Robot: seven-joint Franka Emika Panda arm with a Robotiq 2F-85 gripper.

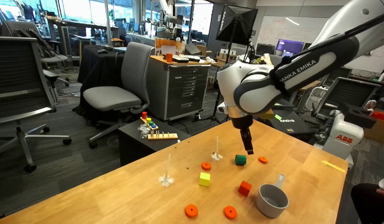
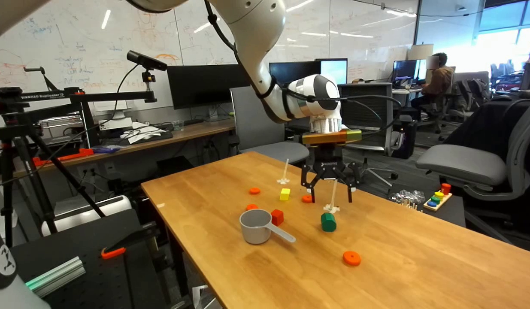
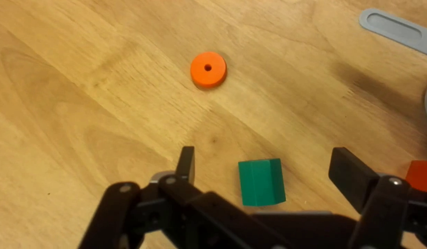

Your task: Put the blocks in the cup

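Hovering near green block (image 3: 261, 183), fingers (image 3: 351, 180) spread apart.

I have my 1 arm (image 1: 300, 70) slanting down in an exterior view to a bent wrist (image 1: 228, 85), from which my gripper (image 2: 332, 201) hangs pointing down, its 2 black fingers (image 3: 351, 178) spread well apart and roughly parallel.
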